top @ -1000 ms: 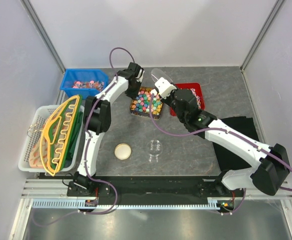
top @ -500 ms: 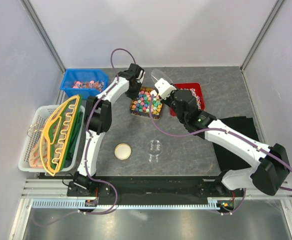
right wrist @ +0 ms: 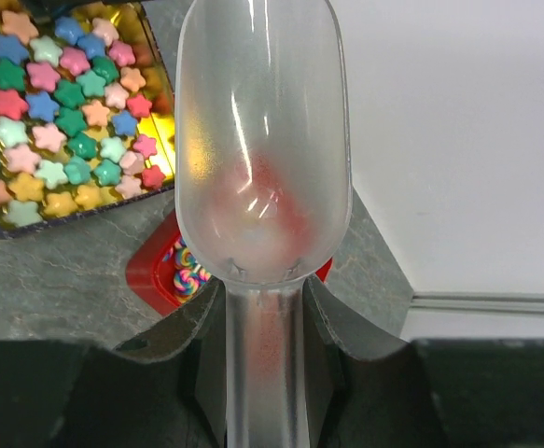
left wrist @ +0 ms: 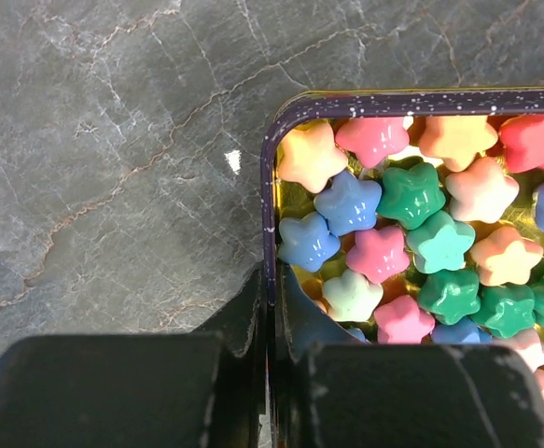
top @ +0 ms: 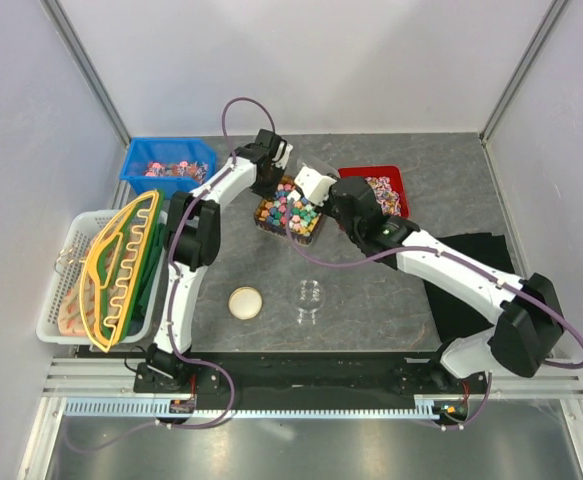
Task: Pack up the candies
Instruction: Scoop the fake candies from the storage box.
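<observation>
The candies (left wrist: 411,191) are held in a dark, speckled tin (left wrist: 393,99), which is set on the table (top: 371,290) with the red bin (top: 363,172) at its 3 o'clock. The tin's wall is pinched at about its 11 o'clock between the closed jaws of the left gripper (left wrist: 270,299). A translucent scoop (right wrist: 262,140) is clasped by its handle in the right gripper (right wrist: 264,308).
</observation>
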